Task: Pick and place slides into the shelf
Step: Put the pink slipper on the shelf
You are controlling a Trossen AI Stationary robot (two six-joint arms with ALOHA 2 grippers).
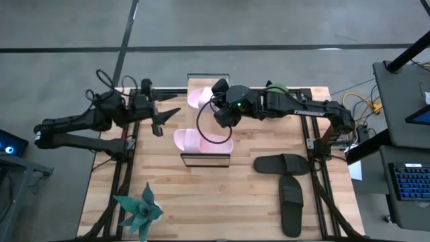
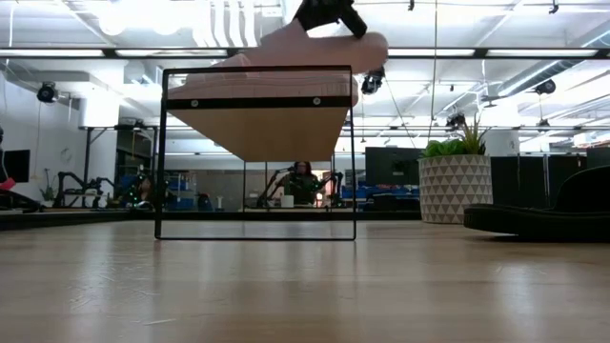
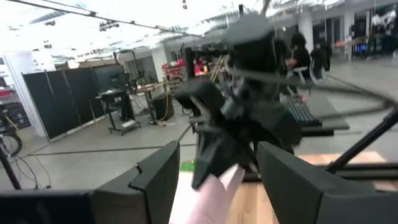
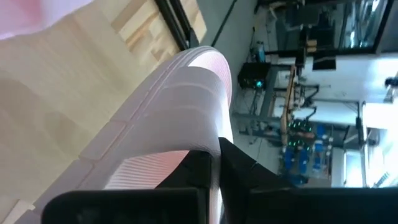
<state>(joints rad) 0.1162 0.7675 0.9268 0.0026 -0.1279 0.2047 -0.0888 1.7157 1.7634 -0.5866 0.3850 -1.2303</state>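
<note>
The right tool (image 1: 213, 91), pinching a pink slide (image 1: 199, 98), holds it over the shelf (image 1: 205, 159) beside its mate (image 1: 201, 140).

Two pink slides (image 1: 201, 140), two black slides (image 1: 282, 163)

A big open robotics lab: a grey concrete floor (image 1: 269, 23) under long ceiling strip lights (image 2: 95, 52), further dark robot arm rigs (image 2: 81, 186) standing across the room, black partition screens (image 3: 74, 96), and a person seated at a far workstation (image 2: 303, 181).
</note>
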